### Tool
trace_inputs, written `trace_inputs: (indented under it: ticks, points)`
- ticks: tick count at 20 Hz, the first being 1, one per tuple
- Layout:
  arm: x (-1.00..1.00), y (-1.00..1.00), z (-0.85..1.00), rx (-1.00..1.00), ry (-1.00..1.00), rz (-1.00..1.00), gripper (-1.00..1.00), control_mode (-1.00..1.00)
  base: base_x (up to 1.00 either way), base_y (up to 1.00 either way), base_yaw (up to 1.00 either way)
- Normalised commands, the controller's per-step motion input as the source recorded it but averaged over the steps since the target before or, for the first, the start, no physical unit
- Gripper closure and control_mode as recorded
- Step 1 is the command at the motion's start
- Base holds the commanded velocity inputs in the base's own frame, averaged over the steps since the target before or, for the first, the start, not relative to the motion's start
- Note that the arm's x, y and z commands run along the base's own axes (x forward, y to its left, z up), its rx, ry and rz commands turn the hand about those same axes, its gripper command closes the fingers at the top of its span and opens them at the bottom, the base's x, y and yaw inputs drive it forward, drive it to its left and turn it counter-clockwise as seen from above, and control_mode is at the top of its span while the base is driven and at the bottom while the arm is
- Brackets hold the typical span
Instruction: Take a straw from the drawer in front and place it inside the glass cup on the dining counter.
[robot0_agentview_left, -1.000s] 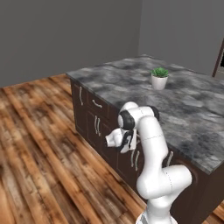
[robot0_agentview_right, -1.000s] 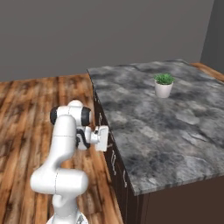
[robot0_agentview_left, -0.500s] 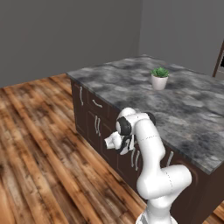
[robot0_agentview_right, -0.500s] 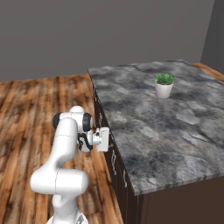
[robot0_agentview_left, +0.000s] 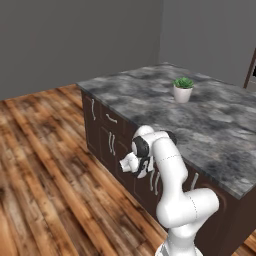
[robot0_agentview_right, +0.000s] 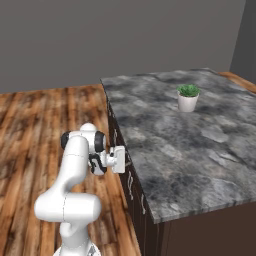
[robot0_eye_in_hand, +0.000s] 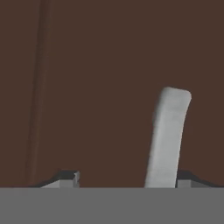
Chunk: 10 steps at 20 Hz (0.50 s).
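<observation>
My gripper (robot0_eye_in_hand: 127, 177) is open, its fingertips (robot0_eye_in_hand: 68, 177) far apart, and it faces a flat dark-brown front panel (robot0_eye_in_hand: 96, 87) from very close. A curved silver bar handle (robot0_eye_in_hand: 168, 135) rises between the fingers, close to the right one. I cannot tell whether this panel is the drawer. The hand (robot0_agentview_left: 131, 163) sits low against the cabinet base under the grey stone top (robot0_agentview_left: 150, 100), with the gripper (robot0_agentview_right: 124, 159) beside the counter's edge. The straw, the glass cup and the dining counter with its sink are out of view.
A white pot with a green plant (robot0_agentview_left: 182, 90) stands on the mottled top, also seen from the other side as the pot (robot0_agentview_right: 188, 98). Several silver handles (robot0_agentview_left: 111, 118) line the dark-brown fronts. Open wood floor (robot0_agentview_left: 45, 165) lies left of the cabinets.
The arm has lowered and the hand has edged down and closer to the cabinet front. The pot has not moved.
</observation>
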Motion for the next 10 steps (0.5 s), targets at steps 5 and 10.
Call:
trace_inputs:
  ticks: [5, 10]
  points:
    - [0.07, -0.33, 0.0, 0.05, 0.01, 0.03, 1.0, -1.0, 0.0, 0.0, 0.0]
    - [-0.03, -0.12, -0.04, 0.12, 0.05, 0.0, 1.0, -1.0, 0.0, 0.0, 0.0]
